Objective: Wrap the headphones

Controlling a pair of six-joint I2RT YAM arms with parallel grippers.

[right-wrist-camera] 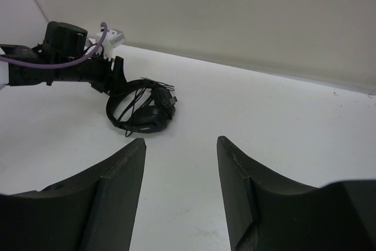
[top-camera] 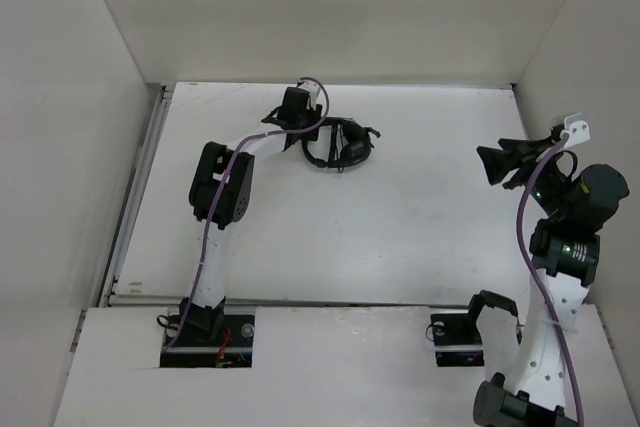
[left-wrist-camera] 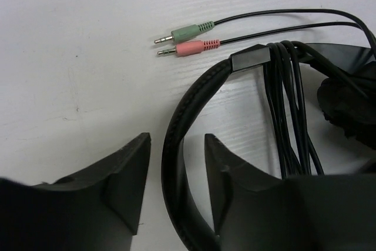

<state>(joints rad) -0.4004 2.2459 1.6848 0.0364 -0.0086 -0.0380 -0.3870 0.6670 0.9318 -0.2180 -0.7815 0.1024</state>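
Note:
The black headphones [top-camera: 340,145] lie flat on the table at the far middle; they also show in the right wrist view [right-wrist-camera: 141,113]. The cord is wound in several turns around the headband [left-wrist-camera: 194,95], and its green and pink plugs [left-wrist-camera: 191,39] lie loose on the table. My left gripper [left-wrist-camera: 176,145] is open, its fingers standing either side of the headband with gaps on both sides. My right gripper [right-wrist-camera: 181,145] is open and empty, raised at the right side of the table [top-camera: 495,165], far from the headphones.
White walls enclose the table on the left, back and right. A metal rail [top-camera: 140,187] runs along the left edge. The left arm [top-camera: 225,187] reaches across the left half of the table.

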